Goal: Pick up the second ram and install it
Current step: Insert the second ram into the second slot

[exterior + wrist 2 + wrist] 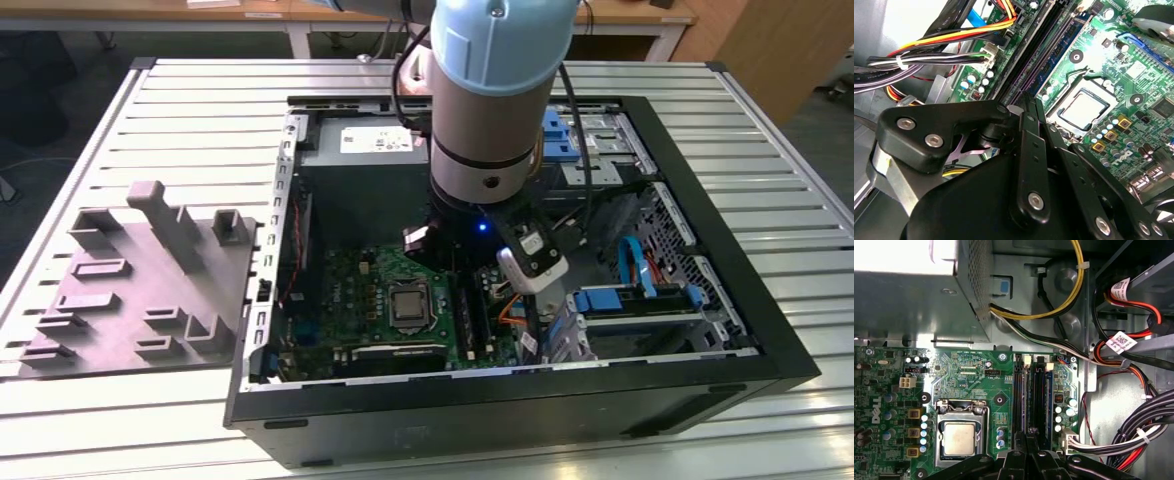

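Second ram is taken to be the slim board seen edge-on in the memory slots, beside the processor socket and directly under the gripper; fingers are seen pressed close together; contact with the board cannot be told; arm is seen reaching down into the open computer case; grey holder tray is noted on the counter, at the exterior view's left.

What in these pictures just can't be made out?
1. Whether the gripper holds the second ram: in both wrist views its own black linkage covers the grasp.
2. Near ends of the memory slots: first wrist view, hidden under the gripper.
3. The part of the motherboard behind the arm: exterior view, blocked by it.
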Robot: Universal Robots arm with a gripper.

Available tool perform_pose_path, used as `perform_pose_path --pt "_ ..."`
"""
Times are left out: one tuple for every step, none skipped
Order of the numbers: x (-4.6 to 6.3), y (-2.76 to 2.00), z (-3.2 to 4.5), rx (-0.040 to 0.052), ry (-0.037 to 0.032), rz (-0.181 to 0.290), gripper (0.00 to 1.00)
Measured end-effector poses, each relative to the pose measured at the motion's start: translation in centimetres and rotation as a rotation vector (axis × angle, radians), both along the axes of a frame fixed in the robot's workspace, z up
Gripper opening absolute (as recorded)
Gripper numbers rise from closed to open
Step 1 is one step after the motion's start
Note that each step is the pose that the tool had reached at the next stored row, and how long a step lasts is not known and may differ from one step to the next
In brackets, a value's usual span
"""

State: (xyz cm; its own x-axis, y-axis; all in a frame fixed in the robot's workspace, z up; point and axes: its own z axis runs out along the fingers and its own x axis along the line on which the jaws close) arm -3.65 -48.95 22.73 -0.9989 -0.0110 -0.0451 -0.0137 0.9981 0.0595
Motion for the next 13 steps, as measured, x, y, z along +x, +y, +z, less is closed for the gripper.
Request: perform_pose_path --pt "0.0 0.0 0.0 0.0 0.0 -0.002 0.11" --pt "0.01 0.0 0.0 0.0 0.0 -0.005 0.11" --pt "0.02 0.0 0.0 0.0001 0.0 -0.008 0.11" --pt "0.04 0.0 -0.01 0.0001 -0.0001 -0.011 0.11" --pt "0.06 0.0 -0.01 0.0001 -0.0001 -0.014 0.11" --pt "0.1 0.0 -0.01 0.0001 0.0 -0.021 0.11" --pt "0.11 0.0 0.0 0.0 0.0 -0.024 0.11" --pt "0.12 0.0 0.0 0.0 0.0 -0.026 0.11" --pt "0.13 0.0 0.0 0.0 0.0 -0.028 0.11" --pt "0.13 0.0 0.0 0.0 0.0 -0.029 0.11" --pt "0.13 0.0 0.0 -0.0001 0.0 -0.029 0.11" --pt "0.13 0.0 -0.02 -0.0002 0.0 -0.03 0.11" --pt "0.13 0.01 -0.05 0.0 -0.0001 -0.03 0.11"
